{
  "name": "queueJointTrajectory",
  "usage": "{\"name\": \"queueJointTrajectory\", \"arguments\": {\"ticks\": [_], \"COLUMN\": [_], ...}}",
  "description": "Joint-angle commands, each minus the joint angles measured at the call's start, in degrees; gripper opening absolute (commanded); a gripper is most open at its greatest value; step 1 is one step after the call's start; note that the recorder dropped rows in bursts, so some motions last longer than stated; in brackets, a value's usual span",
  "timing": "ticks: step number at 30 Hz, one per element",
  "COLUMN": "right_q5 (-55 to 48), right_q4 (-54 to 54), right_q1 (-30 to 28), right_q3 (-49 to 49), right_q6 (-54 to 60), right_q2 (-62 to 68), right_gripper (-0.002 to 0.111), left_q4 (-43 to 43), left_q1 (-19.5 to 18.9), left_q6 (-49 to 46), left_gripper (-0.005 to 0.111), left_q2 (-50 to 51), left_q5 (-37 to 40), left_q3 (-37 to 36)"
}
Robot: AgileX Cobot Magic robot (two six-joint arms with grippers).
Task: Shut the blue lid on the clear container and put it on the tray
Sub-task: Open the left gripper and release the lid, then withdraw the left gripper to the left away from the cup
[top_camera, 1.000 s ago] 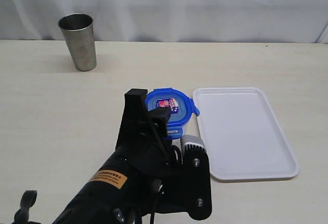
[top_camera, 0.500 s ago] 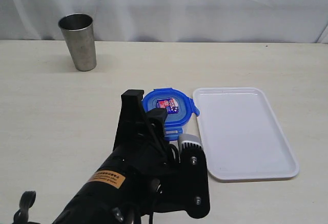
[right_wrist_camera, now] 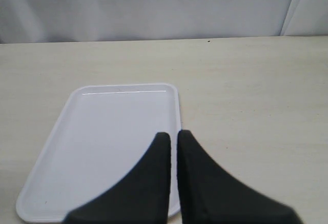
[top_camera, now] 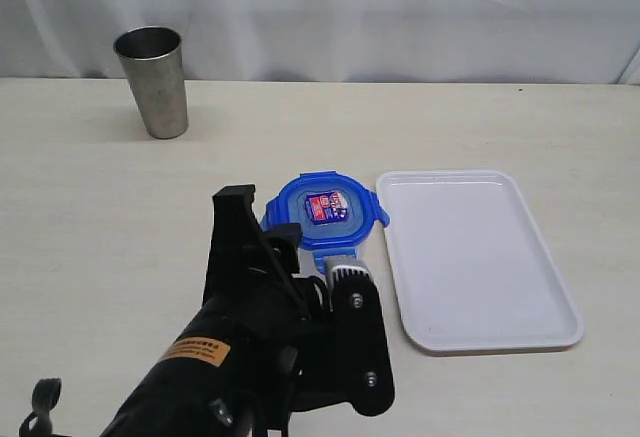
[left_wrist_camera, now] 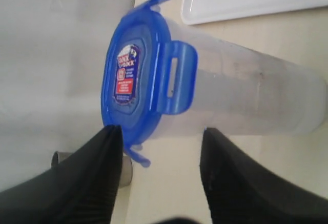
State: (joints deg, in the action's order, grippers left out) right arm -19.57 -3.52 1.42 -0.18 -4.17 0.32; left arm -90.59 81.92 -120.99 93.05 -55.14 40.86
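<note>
The clear container (left_wrist_camera: 246,101) stands upright on the table, right beside the tray (top_camera: 480,257). The blue lid (top_camera: 325,209) sits on its mouth, sticker up. In the left wrist view one snap flap (left_wrist_camera: 177,78) is folded down against the wall, while other flaps stick outward. My left gripper (top_camera: 262,215) is open just left of the container, holding nothing, with its fingers apart from the lid. In the exterior view the arm hides most of the container's body. The right gripper (right_wrist_camera: 173,133) is shut and empty, hovering in front of the tray.
A grey steel tumbler (top_camera: 152,79) stands at the far left of the table. A white curtain hangs behind the table. The tray holds nothing.
My left gripper has drawn back to the left, away from the container, and more of the lid now shows. The container and tray have not moved.
</note>
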Motion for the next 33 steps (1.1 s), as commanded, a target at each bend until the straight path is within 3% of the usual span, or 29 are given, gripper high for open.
{"name": "queueJointTrajectory", "arguments": {"ticks": [1,9,15,21,23,27,31,32,33], "right_q5": [-0.1,-0.1,-0.1,-0.1,-0.1,-0.1,-0.1,-0.1,-0.1], "right_q4": [0.1,0.1,0.1,0.1,0.1,0.1,0.1,0.1,0.1], "right_q1": [0.1,0.1,0.1,0.1,0.1,0.1,0.1,0.1,0.1], "right_q3": [0.2,0.2,0.2,0.2,0.2,0.2,0.2,0.2,0.2], "right_q6": [-0.2,-0.2,-0.2,-0.2,-0.2,-0.2,-0.2,-0.2,-0.2], "right_q2": [-0.3,-0.3,-0.3,-0.3,-0.3,-0.3,-0.3,-0.3,-0.3], "right_gripper": [0.005,0.005,0.005,0.005,0.005,0.005,0.005,0.005,0.005], "left_q4": [-3.4,-8.0,-9.4,-9.3,-8.0,-6.5,0.4,3.9,9.8], "left_q1": [0.1,0.1,0.1,0.0,-0.9,-6.0,-15.3,-18.1,-21.2], "left_q6": [-0.7,-0.7,-0.1,8.2,11.8,17.6,32.4,37.5,42.3], "left_gripper": [0.047,0.047,0.047,0.046,0.04,0.021,0.0,0.0,0.0], "left_q2": [-0.3,-0.3,-0.3,-3.1,-5.3,-11.1,-19.1,-21.8,-24.6], "left_q5": [-3.1,-6.2,-14.8,-14.8,-14.8,-14.8,-14.8,-12.4,-5.2], "left_q3": [0.0,0.0,0.0,-2.3,-3.8,-5.9,-7.4,-7.7,-8.3]}}
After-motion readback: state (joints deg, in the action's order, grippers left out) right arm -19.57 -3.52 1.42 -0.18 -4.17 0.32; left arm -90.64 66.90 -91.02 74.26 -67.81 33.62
